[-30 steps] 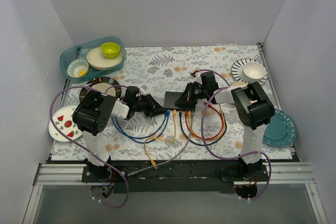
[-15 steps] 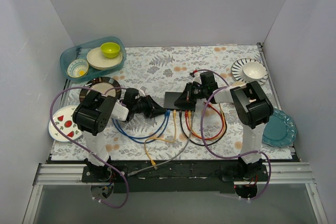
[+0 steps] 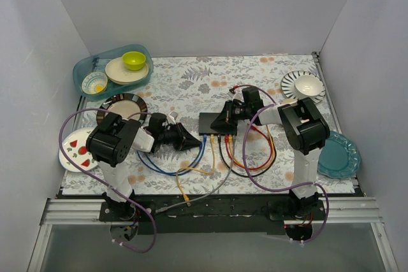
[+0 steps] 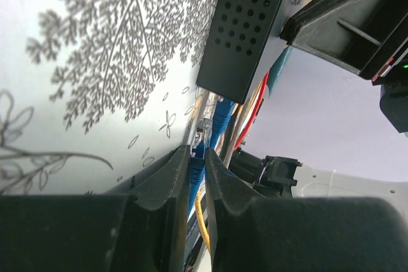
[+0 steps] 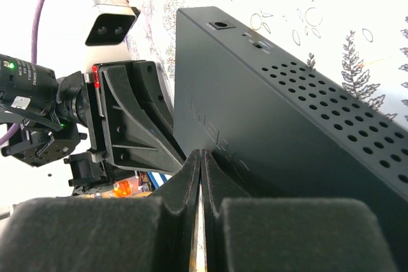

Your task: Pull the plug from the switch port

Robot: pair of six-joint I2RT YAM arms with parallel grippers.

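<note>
Whether the blue plug (image 4: pixel 196 157), pinched by the left gripper (image 3: pixel 195 142), is seated cannot be told. The switch (image 3: pixel 205 121), matte black and perforated, lies at that gripper's 2 o'clock, under the clenched right gripper (image 5: pixel 201 155).

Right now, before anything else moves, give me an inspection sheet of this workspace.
Surface: table covered by a floral cloth.
Job's things: switch, black, mid-table; blue plug at its socket edge, cannot tell if seated.
Clutter: teal tray of dishes with a green bowl; strawberry plate; striped plate holding a white bowl; teal plate.
Tools: left tool shut on the blue cable; right tool shut, at the switch.
Cables: yellow cable, red cable and grey cable run from the switch towards the near edge.
Surroundings: white walls on three sides.
</note>
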